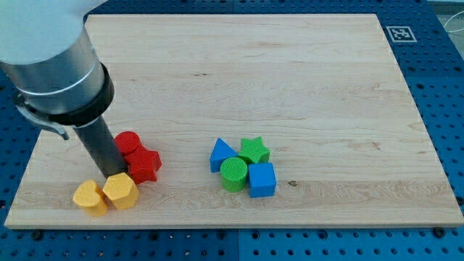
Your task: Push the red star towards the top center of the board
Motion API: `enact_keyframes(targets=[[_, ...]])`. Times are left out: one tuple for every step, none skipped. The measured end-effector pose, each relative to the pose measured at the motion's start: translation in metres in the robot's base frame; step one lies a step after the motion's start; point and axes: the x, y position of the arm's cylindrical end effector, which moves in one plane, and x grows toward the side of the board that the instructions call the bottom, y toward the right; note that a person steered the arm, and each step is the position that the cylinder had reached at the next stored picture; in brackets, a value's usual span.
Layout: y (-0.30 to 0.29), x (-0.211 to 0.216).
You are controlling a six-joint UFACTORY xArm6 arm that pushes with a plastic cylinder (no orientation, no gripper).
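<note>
The red star (144, 164) lies at the view's lower left on the wooden board (239, 72). A red round block (128, 142) touches its upper left side. My tip (116, 174) is down at the star's left edge, just below the red round block and right above a yellow hexagon block (120, 191). A yellow heart-like block (90, 197) lies left of the hexagon. The rod and arm body cover the board's upper left.
A cluster lies right of centre at the bottom: a blue triangle (222, 154), a green star (254, 151), a green round block (234, 174) and a blue cube (262, 179). A marker tag (400, 33) sits off the board's top right corner.
</note>
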Motion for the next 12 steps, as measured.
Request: enact_keyframes(targets=[[-0.006, 0.011], [0.018, 0.013], [0.049, 0.009], [0.073, -0.001], [0.081, -0.013], [0.067, -0.014], [0.059, -0.022], [0.059, -0.039], [0.071, -0.067], [0.081, -0.090], [0.083, -0.111], [0.083, -0.133]])
